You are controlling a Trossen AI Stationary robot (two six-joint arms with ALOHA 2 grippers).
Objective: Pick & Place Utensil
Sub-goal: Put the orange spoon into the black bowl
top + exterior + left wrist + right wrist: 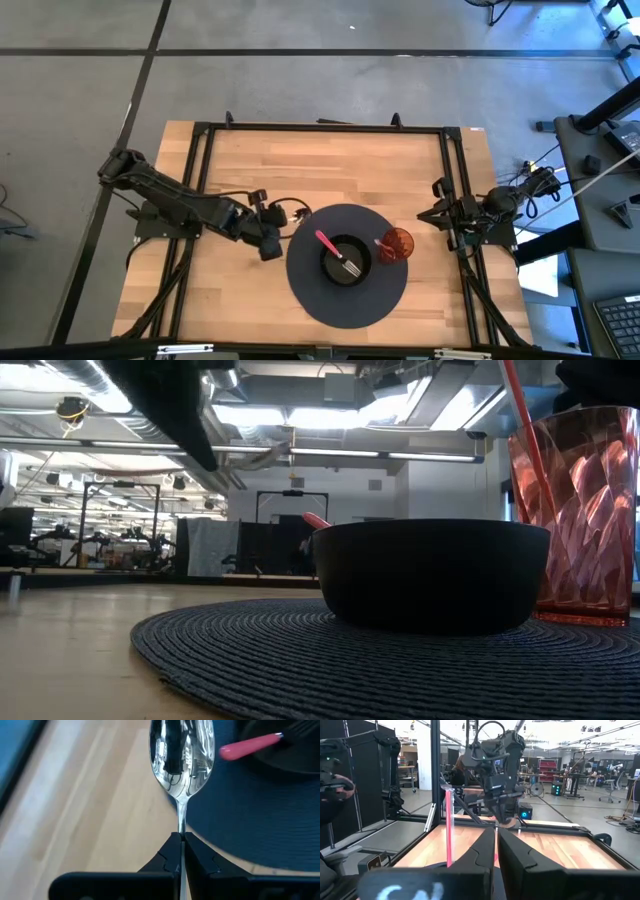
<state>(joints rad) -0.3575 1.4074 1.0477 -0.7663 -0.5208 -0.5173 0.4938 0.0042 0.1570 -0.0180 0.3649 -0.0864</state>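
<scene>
Left hand (pixel 180 845) is clamped on the thin handle of a metal spoon (pixel 182 755); its fingers meet tight on the stem. The spoon's bowl points forward, over the boundary where bare wood meets the dark woven placemat (pixel 260 820). In the high view this hand (pixel 268 243) sits just beside the left edge of the placemat (pixel 310 295), above the wooden tabletop (pixel 300 170). The spoon is held clear of the tabletop.

A black bowl (pixel 345 260) stands at the middle of the round placemat. Inside it lies a fork with a pink handle (pixel 328 243), the handle leaning out over the rim toward the left arm, the tines down in the bowl. The pink handle tip (pixel 250 745) also shows in the left wrist view, right beside the spoon's bowl.

A red faceted cup (pixel 397 244) stands on the placemat's right part, just beside the bowl, with a red straw (pixel 525 430) leaning in it. In the low view the cup (pixel 580 510) appears upright, partly behind the bowl (pixel 430 575).

Right hand (pixel 496 837) waits at the right edge of the tabletop, fingers pressed together, holding nothing.
</scene>
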